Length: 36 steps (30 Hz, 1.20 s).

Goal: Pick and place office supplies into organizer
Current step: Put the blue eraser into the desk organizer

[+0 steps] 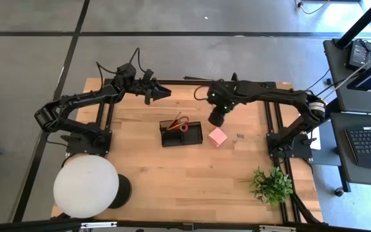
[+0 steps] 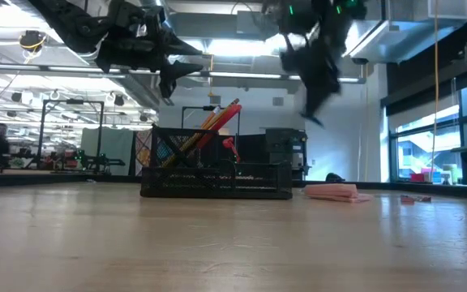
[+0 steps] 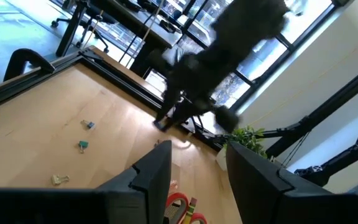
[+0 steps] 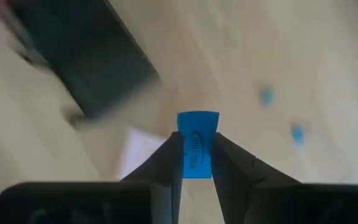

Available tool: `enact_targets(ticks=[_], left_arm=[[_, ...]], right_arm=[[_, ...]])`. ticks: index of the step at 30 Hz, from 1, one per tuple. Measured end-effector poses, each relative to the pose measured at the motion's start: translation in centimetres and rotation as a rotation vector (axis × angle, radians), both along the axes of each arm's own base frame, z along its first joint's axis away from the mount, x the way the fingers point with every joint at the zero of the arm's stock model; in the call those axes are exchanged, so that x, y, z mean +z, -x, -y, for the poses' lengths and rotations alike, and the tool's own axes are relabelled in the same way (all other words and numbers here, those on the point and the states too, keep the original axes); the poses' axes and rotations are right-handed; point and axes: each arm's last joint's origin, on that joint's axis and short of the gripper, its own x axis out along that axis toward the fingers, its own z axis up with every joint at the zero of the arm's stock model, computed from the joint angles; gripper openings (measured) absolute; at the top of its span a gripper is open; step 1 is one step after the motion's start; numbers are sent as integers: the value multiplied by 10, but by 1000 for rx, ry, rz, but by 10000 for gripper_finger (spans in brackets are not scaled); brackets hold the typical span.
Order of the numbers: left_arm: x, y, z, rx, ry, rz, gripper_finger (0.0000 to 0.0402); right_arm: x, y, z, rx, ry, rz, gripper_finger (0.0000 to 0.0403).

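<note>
The black organizer (image 1: pixel 181 133) stands mid-table with red-handled scissors (image 1: pixel 183 127) and pencils (image 2: pixel 211 122) upright in it. A pink sticky-note block (image 1: pixel 218 136) lies flat just to its right. My right gripper (image 4: pixel 194 163) hangs just behind the block, shut on a tiny blue piece (image 4: pixel 197 127); in the low view it (image 2: pixel 310 113) is high over the table. My left gripper (image 1: pixel 163 93) is held level over the far side of the table, open with nothing between its fingers (image 3: pixel 157 174). My right gripper pinches the blue piece's lower part (image 4: pixel 196 158) between its two fingertips. The fingers point steeply down at the table. The piece's free end (image 4: pixel 197 121) sticks out past the fingertips, and it hangs clear of the table.
Small clips (image 3: pixel 83 145) lie loose on the wood at the far right, and two more blue bits (image 4: pixel 298 133) show below my right gripper. A large white round lamp (image 1: pixel 85 185) stands at the near left and a green plant (image 1: pixel 271 185) at the near right.
</note>
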Motion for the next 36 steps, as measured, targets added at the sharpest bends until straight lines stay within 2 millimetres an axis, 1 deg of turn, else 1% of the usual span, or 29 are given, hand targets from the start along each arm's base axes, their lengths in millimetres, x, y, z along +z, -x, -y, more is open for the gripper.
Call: enact_targets(ticks=[3,5,8,11,13,17,22,24,26,28,30,33,36], left_arm=[[0,0,0,0,0,0,147],[0,0,0,0,0,0,147],[0,0,0,0,0,0,147],[0,0,0,0,0,0,147],[0,0,0,0,0,0,147],[0,0,0,0,0,0,147],[0,0,0,0,1,-1,147],[0,0,0,0,0,-1,147],[0,0,0,-1,-15,-1,147],[0,0,0,-3,-34,-1,147],[-1,0,0,-4,-42,-3,147],[-1,0,0,-4,-46,-3,147],[-1,0,0,-5,-46,-3,147]], right_arm=[[34,-18,-10,56,57,167,74],[52,-31,-19,109,103,302,74],[68,-48,-34,163,149,492,74],[72,-62,-49,247,201,627,74],[66,-71,-59,296,223,666,74],[44,-86,-75,368,230,678,74],[1,-107,-91,434,214,595,74],[-14,-115,-95,455,214,579,74],[-28,-123,-98,462,210,567,74],[-44,-127,-98,469,198,522,74],[-55,-130,-98,468,189,493,74],[-64,-133,-97,470,199,475,74],[-69,-136,-97,468,215,468,74]])
